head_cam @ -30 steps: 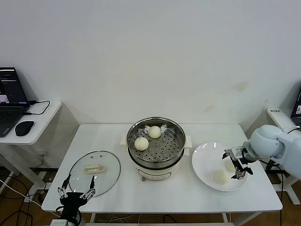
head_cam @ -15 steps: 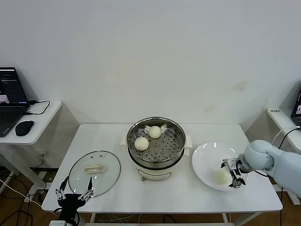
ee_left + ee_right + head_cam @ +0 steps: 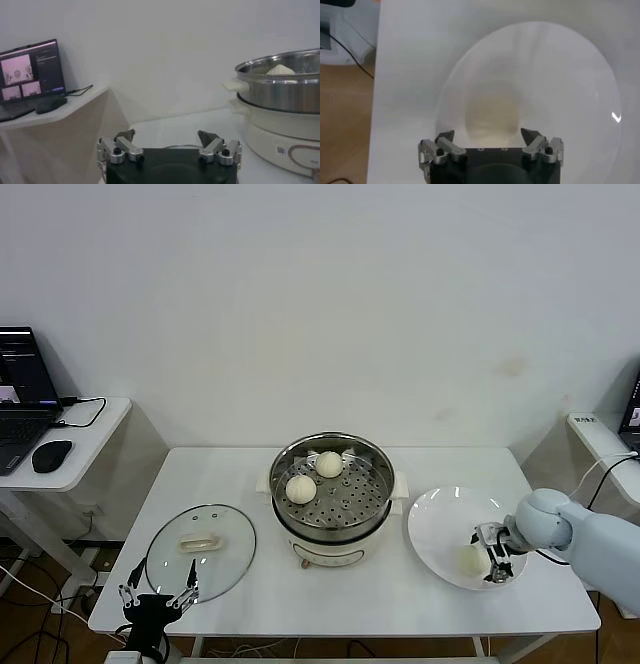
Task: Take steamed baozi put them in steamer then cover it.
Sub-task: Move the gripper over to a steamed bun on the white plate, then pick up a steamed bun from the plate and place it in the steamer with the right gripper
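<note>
The steamer (image 3: 362, 502) stands mid-table with two baozi in its basket, one (image 3: 300, 488) at the left and one (image 3: 329, 464) behind it. A third baozi (image 3: 467, 560) lies on the white plate (image 3: 438, 514) at the right. My right gripper (image 3: 494, 556) is low over the plate beside it. In the right wrist view it (image 3: 488, 134) is open, with a baozi (image 3: 492, 112) between its fingertips; I cannot tell if they touch it. The fourth baozi is hidden. The glass cover (image 3: 222, 556) lies flat at the table's front left. My left gripper (image 3: 158, 602) hangs open and empty in front of it.
A side desk at far left holds a laptop (image 3: 22, 399) and a mouse (image 3: 51, 455). The left wrist view shows the steamer (image 3: 280, 92) off to one side and my left gripper (image 3: 168, 142). The plate's rim (image 3: 570, 75) surrounds the right gripper.
My right gripper has come down and forward onto the plate, settling low around a baozi. The left gripper has barely moved.
</note>
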### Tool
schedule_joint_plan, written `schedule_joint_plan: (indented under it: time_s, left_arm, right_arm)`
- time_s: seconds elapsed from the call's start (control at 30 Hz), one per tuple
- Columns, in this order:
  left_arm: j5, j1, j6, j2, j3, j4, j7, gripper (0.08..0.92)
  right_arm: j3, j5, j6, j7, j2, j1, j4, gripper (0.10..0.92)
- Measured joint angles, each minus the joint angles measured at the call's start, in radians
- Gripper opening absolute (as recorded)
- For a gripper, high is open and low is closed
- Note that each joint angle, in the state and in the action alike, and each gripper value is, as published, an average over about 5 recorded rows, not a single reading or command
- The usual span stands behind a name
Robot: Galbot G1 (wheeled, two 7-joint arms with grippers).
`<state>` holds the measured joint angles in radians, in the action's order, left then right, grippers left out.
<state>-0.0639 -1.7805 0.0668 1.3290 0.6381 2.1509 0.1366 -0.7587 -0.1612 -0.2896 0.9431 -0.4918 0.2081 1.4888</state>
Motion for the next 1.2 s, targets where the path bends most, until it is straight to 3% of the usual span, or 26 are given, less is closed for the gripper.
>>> schedule_joint_plan:
  time_s: [0.33, 0.73, 1.2]
  left_arm:
    - [0.001, -0.003, -0.001, 0.004, 0.0, 0.007, 0.001, 0.823]
    - [0.001, -0.006, -0.001, 0.003, -0.003, 0.022, 0.001, 0.823]
    - [0.001, -0.005, -0.001, -0.007, -0.012, 0.042, 0.0, 0.823]
  right_arm:
    - [0.019, 0.005, 0.0, 0.014, -0.017, 0.006, -0.024, 0.61]
    - [0.041, 0.052, -0.003, 0.065, 0.007, -0.07, -0.005, 0.608]
    - [-0.071, 0.206, -0.027, 0.095, -0.011, -0.429, 0.016, 0.616]
